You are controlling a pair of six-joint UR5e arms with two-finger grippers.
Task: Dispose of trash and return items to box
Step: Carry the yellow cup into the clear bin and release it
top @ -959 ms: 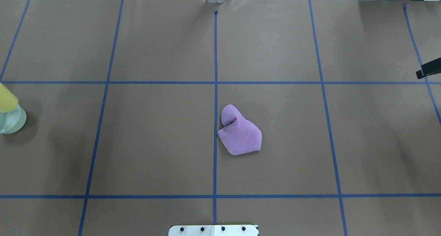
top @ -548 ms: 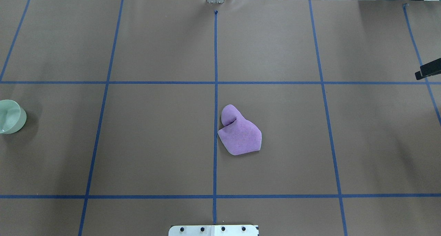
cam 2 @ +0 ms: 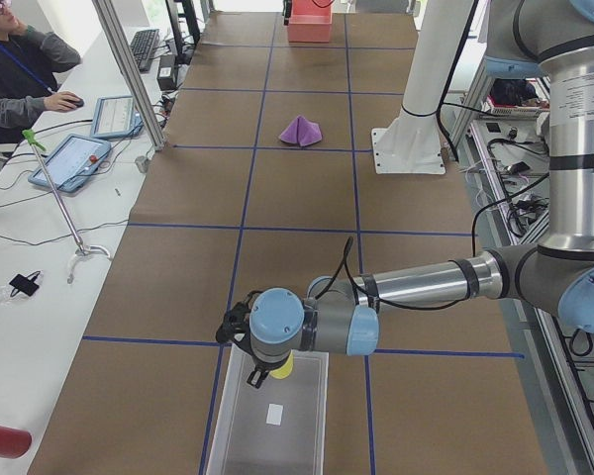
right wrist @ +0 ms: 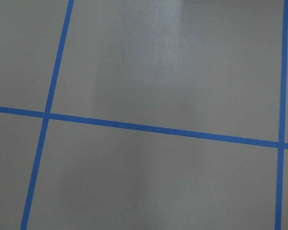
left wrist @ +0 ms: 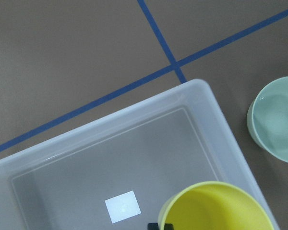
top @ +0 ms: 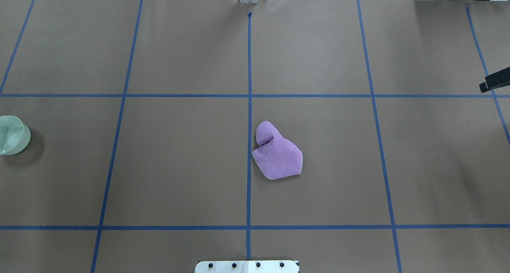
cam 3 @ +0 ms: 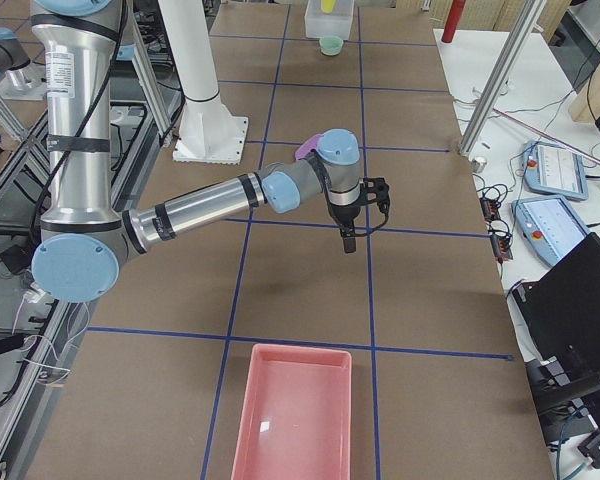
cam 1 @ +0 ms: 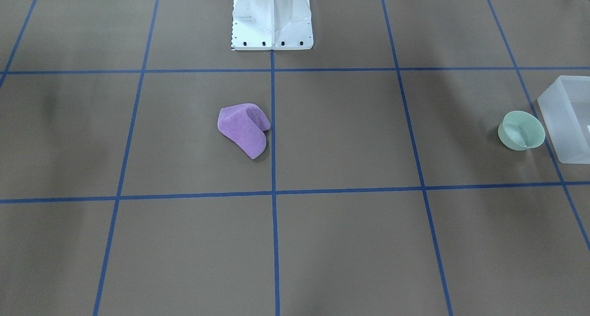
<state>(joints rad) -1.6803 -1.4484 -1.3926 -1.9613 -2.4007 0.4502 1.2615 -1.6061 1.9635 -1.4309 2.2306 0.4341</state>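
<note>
The small translucent yellow cup hangs over the frosted white box, close under my left wrist camera. In the exterior left view my left gripper holds the yellow cup just above the box, shut on it. The box also shows at the front-facing view's right edge. A pale green cup stands on the table beside the box. A crumpled purple cloth lies near the table's middle. My right gripper hangs over bare table; I cannot tell whether it is open.
A pink tray stands at the table's end on my right. The white robot base stands at the near middle edge. Blue tape lines grid the brown table. A person sits at a side desk.
The yellow cup, at the overhead view's left edge above the green cup one second ago, has moved out of that view. The cloth and the green cup have not moved.
</note>
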